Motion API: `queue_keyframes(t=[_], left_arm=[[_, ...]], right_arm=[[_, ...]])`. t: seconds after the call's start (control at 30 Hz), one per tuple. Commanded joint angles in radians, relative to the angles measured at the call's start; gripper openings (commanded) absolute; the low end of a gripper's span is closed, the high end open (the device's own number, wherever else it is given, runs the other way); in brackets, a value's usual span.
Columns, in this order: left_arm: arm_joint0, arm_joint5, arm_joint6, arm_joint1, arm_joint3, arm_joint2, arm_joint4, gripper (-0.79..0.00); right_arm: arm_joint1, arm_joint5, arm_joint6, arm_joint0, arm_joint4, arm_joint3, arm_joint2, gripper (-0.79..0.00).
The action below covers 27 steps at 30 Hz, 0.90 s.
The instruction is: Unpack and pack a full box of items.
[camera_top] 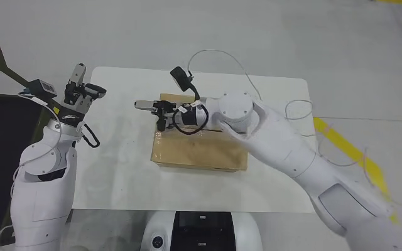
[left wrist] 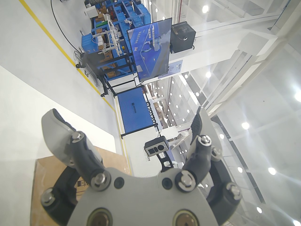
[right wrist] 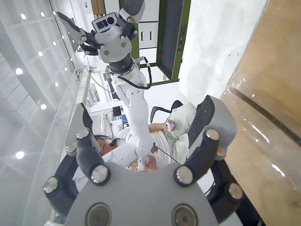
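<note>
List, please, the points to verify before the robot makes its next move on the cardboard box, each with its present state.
1. Box lies flat on the table: ok.
2. Box flaps are open for unpacking: not ok. They are closed, with clear tape over the seam.
3. Right gripper is ready: ok. Its fingers are open and empty, at the box's far left corner.
4. Right gripper touches the box: cannot tell.
5. Left gripper is out of the way: ok. Its fingers are open and empty, raised beside the table, apart from the box.
6. Items are inside the box: cannot tell.
</note>
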Motion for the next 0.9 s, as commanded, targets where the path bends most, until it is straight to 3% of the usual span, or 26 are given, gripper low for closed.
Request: queue_keyframes(t=[0.0, 0.47, 0.87], left_arm=[[0.000, 0.000, 0.000, 0.000, 0.000, 0.000, 0.000, 0.000], [0.000, 0.000, 0.000, 0.000, 0.000, 0.000, 0.000, 0.000], [0.000, 0.000, 0.000, 0.000, 0.000, 0.000, 0.000, 0.000]], right_arm=[[-0.018, -0.005, -0.004, 0.012, 0.006, 0.034, -0.016, 0.000], [-0.122, -0.001, 0.000, 0.063, 0.025, 0.234, -0.067, 0.000], [-0.166, 0.049, 0.014, 0.061, -0.020, 0.287, -0.074, 0.000]])
